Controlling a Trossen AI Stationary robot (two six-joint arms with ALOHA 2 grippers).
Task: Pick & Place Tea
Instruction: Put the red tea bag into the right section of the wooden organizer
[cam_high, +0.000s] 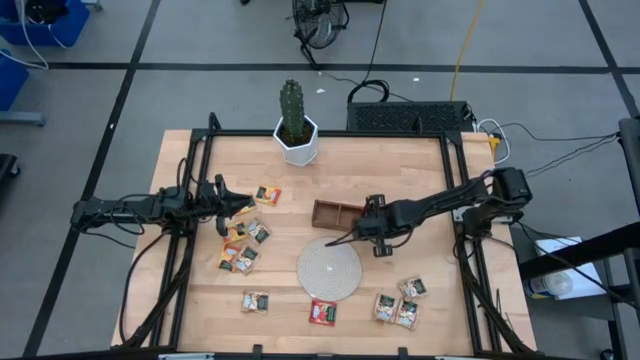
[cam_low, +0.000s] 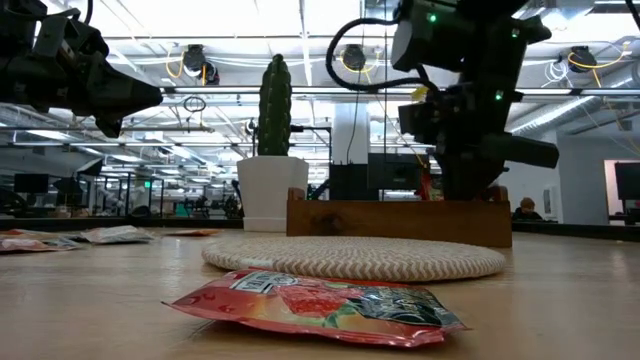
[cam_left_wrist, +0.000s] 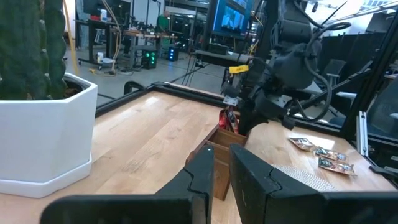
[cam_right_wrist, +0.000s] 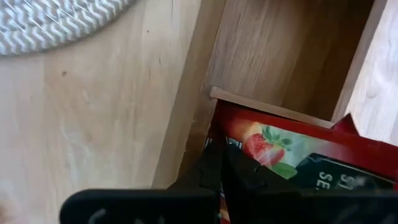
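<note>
Red sachet (cam_right_wrist: 292, 149) under closed right gripper (cam_right_wrist: 222, 163) over tray (cam_right_wrist: 280, 56).

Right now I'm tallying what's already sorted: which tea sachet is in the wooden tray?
The red strawberry-print sachet under the right gripper, standing in the wooden tray. Every other sachet lies flat on the table, like the red one by the woven disc.

The wooden tray (cam_high: 340, 213) sits just beyond the round woven disc (cam_high: 329, 270) near the middle of the table (cam_high: 420, 165); the potted cactus (cam_high: 296, 128) stands at the far edge. One sachet (cam_right_wrist: 292, 149) stands in the tray's right compartment. More sachets lie left of the disc (cam_high: 245, 243), at the near edge (cam_high: 323, 312), and near right (cam_high: 398, 302).
</note>
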